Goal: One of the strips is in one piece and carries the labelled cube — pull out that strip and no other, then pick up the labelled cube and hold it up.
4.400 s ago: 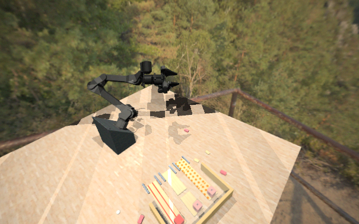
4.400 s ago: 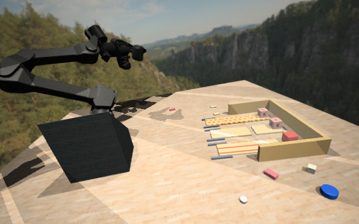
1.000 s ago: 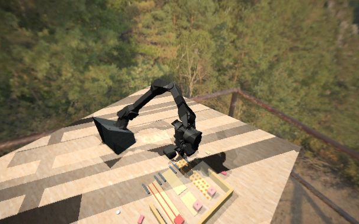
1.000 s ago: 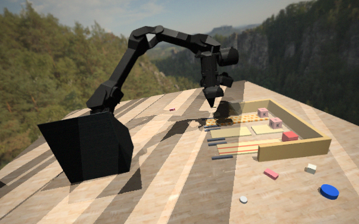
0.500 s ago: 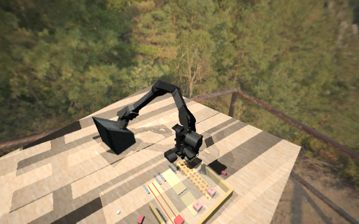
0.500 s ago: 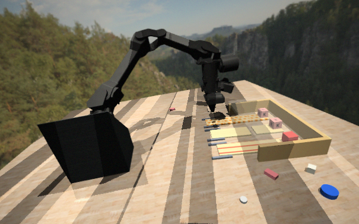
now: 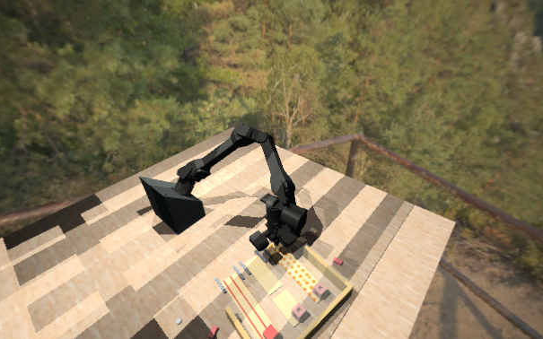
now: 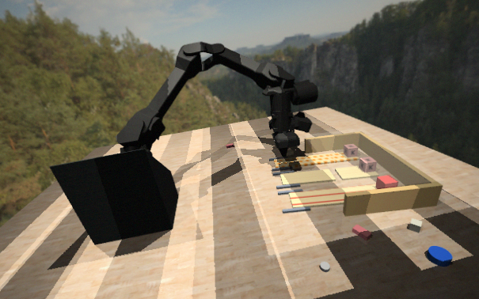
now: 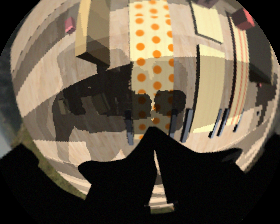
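My gripper (image 8: 284, 153) (image 9: 152, 129) is shut and empty, low over the near end of the orange-dotted strip (image 8: 321, 159) (image 9: 147, 56). That strip shows no gap, though shadow and gripper cover part of it. A pink cube marked K (image 7: 320, 291) (image 8: 350, 149) sits at its far end. The middle plain strip is in two parts, a near piece (image 7: 263, 276) (image 8: 307, 176) (image 9: 211, 75) and a far piece (image 7: 284, 303) (image 8: 353, 172), with a gap between. Another pink K cube (image 7: 299, 311) (image 8: 367, 164) sits on the far piece. A red cube (image 7: 270, 332) (image 8: 386, 181) (image 9: 243, 19) sits on the red-striped strip (image 7: 248, 305) (image 8: 317, 197).
Tan walls (image 7: 328, 269) (image 8: 393, 200) (image 9: 92, 29) stand around the strips' far part. Thin grey bars (image 7: 239, 272) (image 8: 288, 186) lie beside the near ends. Outside lie a red block (image 7: 337, 261), another red block (image 8: 362, 232), a pale block (image 8: 415, 225), a blue disc (image 8: 439, 255) and a small grey disc (image 8: 325, 266).
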Controlling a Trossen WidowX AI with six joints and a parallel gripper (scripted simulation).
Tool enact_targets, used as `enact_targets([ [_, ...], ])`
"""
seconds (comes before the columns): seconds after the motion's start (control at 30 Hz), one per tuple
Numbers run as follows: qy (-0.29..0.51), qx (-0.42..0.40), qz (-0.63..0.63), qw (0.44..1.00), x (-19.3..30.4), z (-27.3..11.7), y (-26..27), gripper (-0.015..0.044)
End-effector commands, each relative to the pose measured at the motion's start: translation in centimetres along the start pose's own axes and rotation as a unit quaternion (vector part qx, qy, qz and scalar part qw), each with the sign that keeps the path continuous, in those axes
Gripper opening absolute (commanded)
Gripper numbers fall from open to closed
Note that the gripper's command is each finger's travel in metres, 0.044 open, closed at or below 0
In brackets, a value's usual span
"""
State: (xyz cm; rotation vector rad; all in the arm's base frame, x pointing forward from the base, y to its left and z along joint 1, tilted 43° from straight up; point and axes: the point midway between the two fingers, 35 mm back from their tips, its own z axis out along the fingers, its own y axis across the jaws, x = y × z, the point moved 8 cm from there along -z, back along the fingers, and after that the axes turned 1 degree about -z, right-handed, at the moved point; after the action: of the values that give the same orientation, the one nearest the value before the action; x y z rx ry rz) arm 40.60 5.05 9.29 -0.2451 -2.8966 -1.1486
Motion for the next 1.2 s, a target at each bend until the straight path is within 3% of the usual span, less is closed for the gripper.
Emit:
enact_targets([
  [0.0,0.005,0.002,0.006,1.000,0.1,1.1,-0.3,0.0000],
  [1.17,0.005,0.002,0.006,1.000,0.3,2.2,-0.2,0.0000],
])
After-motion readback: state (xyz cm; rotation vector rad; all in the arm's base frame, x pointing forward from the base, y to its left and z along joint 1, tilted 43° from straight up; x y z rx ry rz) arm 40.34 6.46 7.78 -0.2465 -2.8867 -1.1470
